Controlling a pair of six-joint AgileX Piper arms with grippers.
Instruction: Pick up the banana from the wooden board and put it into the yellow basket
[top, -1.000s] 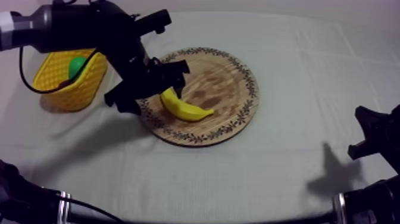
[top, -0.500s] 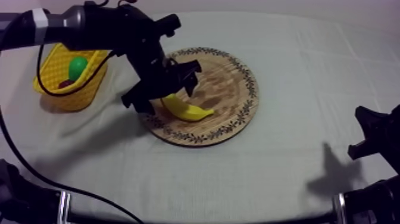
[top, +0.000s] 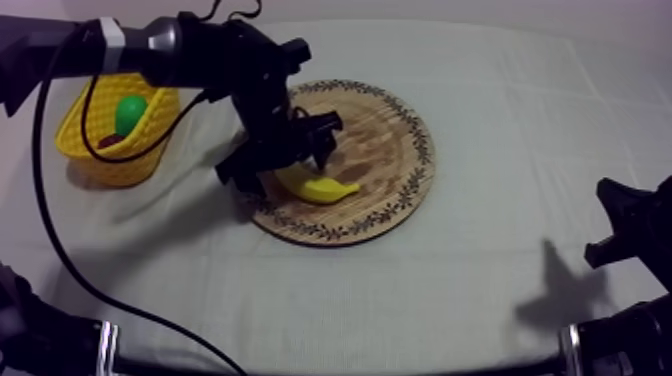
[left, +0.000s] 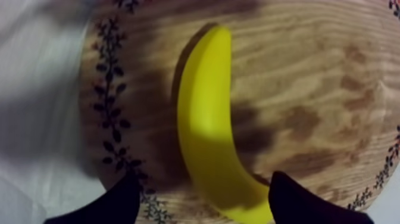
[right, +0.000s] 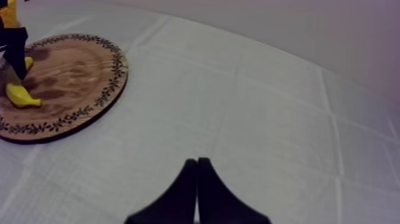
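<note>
Banana (top: 320, 187): flat on the wooden board (top: 385, 135), on the side of it nearest the yellow basket (top: 140, 150), and not lifted.
Left wrist view: right down on top of it! The banana (left: 208, 137) runs lengthwise away from the camera, its curve bowing towards the board's patterned rim (left: 110, 113). Wood grain (left: 309, 77) shows on its other side.
Top view: the wider layout that the close-up lacks. The basket sits on the cloth (top: 470, 290) just beside the board, with a green toy fruit (top: 128, 112) inside.
Right wrist view: a low side look across the cloth at the board (right: 71, 71). One yellow end of the banana (right: 21, 95) pokes out beneath the other arm's dark fingers.
Left arm: comes in from the upper left, passes over the basket and bends steeply down at the wrist onto the board.
Left gripper (top: 285, 162): spread wide, one black finger (left: 113, 205) on each side of the banana's near end. Bare wood shows between that finger and the fruit, so nothing is gripped.
Right gripper (right: 197, 179): fingers pressed together in a narrow wedge, holding nothing, low over bare cloth and well apart from the board. From above it sits at the right edge (top: 625, 225).
</note>
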